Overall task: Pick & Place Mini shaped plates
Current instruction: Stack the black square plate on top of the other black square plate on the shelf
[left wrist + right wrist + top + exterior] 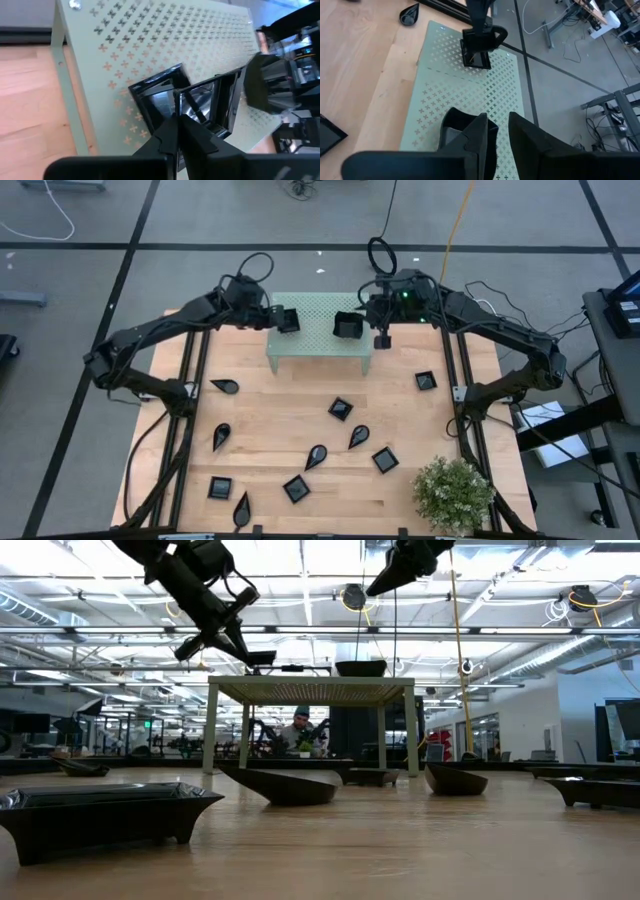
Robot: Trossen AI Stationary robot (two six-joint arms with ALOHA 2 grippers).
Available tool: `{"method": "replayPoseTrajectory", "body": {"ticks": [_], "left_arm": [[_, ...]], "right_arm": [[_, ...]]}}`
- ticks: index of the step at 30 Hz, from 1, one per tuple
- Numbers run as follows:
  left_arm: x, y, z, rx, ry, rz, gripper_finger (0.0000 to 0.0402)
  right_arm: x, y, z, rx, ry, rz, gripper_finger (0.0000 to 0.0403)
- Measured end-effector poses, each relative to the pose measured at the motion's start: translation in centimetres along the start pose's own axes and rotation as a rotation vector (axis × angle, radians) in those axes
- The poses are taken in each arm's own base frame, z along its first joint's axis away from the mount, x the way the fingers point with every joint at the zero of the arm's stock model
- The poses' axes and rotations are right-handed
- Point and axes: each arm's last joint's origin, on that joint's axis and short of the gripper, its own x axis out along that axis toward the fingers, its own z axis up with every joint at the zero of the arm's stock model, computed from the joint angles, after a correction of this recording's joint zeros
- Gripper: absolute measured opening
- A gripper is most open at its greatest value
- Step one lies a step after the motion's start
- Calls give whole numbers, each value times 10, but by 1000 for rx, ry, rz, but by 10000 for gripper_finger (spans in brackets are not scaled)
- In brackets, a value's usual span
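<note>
Bright overhead ceiling lights; near dish blurred, wood faintly glossy.

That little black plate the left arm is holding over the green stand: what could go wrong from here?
The left gripper pinches the square plate only by its edge, tilted above the green stand, so it might slip or land crooked on release. It also hangs near the stand's left edge and could tip off. The right gripper waits close beside another plate and might nudge it.

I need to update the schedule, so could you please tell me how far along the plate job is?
Early still. Done: two black dishes sit on the green stand, with the right pincer beside one. In hand: the left pincer holds a square dish over the stand. Left: about eleven dishes, such as a square one, remain on the table.
</note>
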Motion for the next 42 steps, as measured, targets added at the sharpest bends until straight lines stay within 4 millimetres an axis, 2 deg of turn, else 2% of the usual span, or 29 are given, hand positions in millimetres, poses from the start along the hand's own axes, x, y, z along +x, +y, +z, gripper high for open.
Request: {"method": "replayPoseTrajectory", "body": {"ticks": [7, 11, 42], "left_arm": [[13, 2, -1, 4, 24, 20, 5], [16, 2, -1, 5, 29, 22, 17], [15, 3, 2, 10, 15, 11, 26]], "right_arm": [[0, -1, 0, 5, -7, -9, 66], [0, -1, 0, 6, -6, -8, 66], [0, -1, 0, 7, -5, -7, 66]]}}
